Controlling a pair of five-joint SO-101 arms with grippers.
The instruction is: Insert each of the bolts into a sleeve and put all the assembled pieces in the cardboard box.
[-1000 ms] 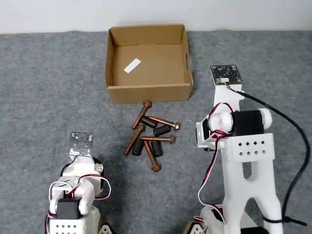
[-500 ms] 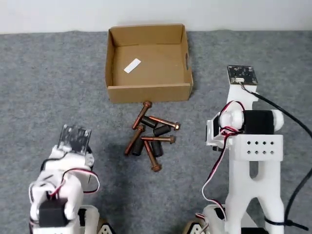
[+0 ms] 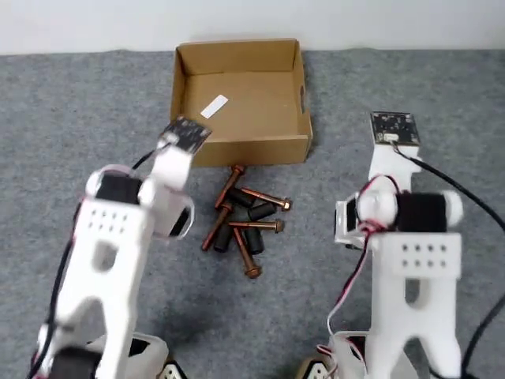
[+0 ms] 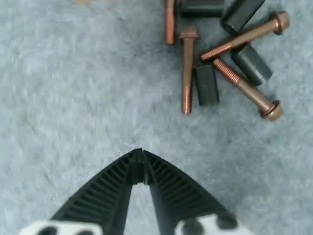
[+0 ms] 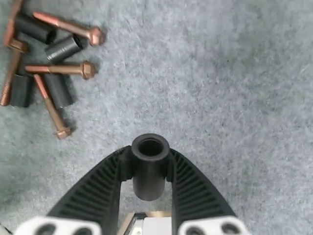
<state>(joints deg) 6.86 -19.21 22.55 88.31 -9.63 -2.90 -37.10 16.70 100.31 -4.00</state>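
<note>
Several copper bolts (image 3: 265,197) and black sleeves (image 3: 254,239) lie in a loose pile on the grey carpet, just in front of the cardboard box (image 3: 241,148). The left arm (image 3: 118,229) stands raised at the pile's left side. In its wrist view my left gripper (image 4: 138,166) is shut and holds nothing, a short way from the nearest bolt (image 4: 187,68) and sleeve (image 4: 206,85). The right arm (image 3: 402,229) stands to the right of the pile. My right gripper (image 5: 149,164) is shut on a black sleeve (image 5: 148,183), whose open end faces the camera, with bolts (image 5: 58,69) farther off.
The box is open on top and has a small white label (image 3: 214,106) on its floor. Grey carpet (image 3: 71,126) stretches to both sides of the box and pile. A black cable (image 3: 465,193) runs from the right arm to the right edge.
The left arm has risen from its folded pose at the front and swung forward towards the pile. The right arm has shifted a little to the right.
</note>
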